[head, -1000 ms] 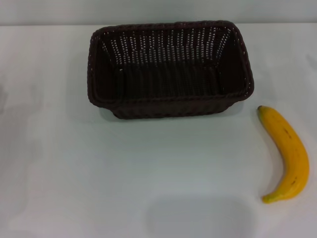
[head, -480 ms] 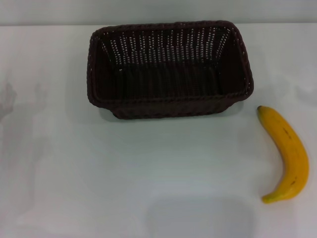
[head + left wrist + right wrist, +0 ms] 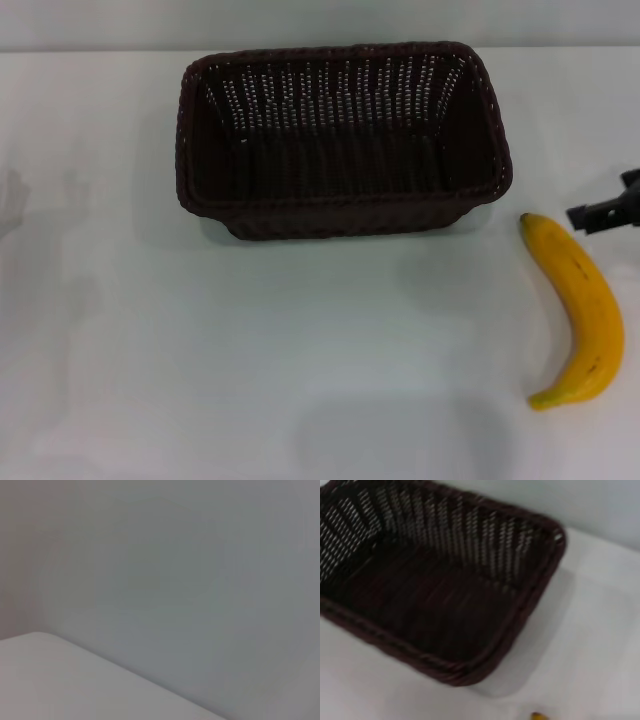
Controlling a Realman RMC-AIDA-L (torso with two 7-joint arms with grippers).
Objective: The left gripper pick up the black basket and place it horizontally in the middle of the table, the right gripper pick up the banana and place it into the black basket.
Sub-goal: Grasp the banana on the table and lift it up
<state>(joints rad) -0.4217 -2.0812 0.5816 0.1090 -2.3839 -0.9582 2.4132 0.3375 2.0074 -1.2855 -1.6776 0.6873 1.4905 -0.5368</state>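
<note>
- The right tool [image 3: 606, 212] pokes in at the tabletop's [image 3: 300, 340] right edge, near the banana's [image 3: 580, 305] far tip; I cannot tell its opening.
- The basket [image 3: 345, 140] sits upright, lengthwise across the far middle.
- The banana lies well right of it.

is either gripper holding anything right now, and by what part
Nothing is held. The right gripper is just entering beside the banana, not touching it; the basket stands alone on the table.

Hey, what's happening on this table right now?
Nothing is being held. The black basket sits empty on the white table, toward the far side, and the banana lies apart from it on the right. The right gripper shows at the right edge, near the banana's far tip. The left gripper isn't in view.
</note>
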